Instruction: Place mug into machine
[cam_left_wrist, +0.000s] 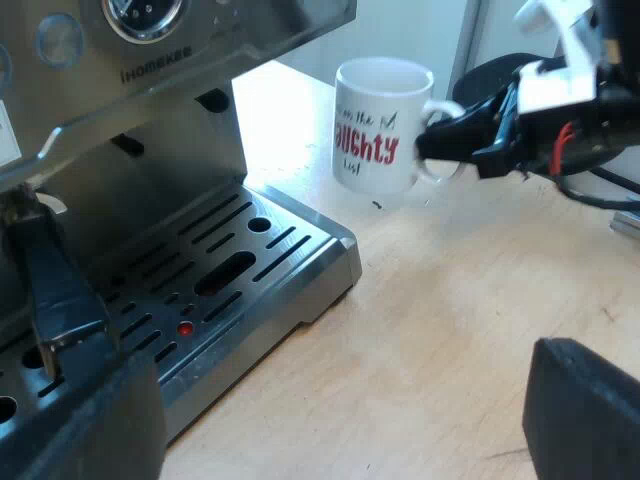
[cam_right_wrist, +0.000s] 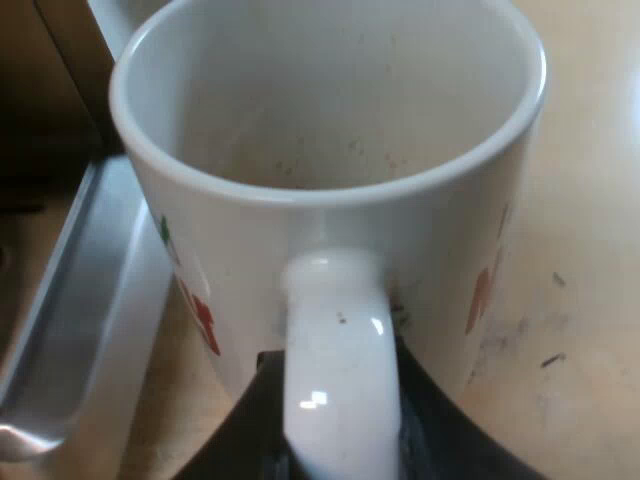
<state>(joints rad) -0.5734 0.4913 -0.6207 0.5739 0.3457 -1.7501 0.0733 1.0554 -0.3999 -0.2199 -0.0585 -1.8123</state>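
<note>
The white mug (cam_left_wrist: 375, 125) with red lettering is held upright above the wooden table (cam_left_wrist: 450, 330). It is near the outer corner of the slotted drip tray (cam_left_wrist: 300, 250) of the espresso machine (cam_left_wrist: 150, 60), but not on the tray. The right gripper (cam_left_wrist: 470, 135) has its black fingers (cam_right_wrist: 430, 440) pressed against both sides of the mug's handle (cam_right_wrist: 335, 350), clamping it. The left gripper (cam_left_wrist: 330, 400) hovers beside the tray with its fingers spread wide, holding nothing.
</note>
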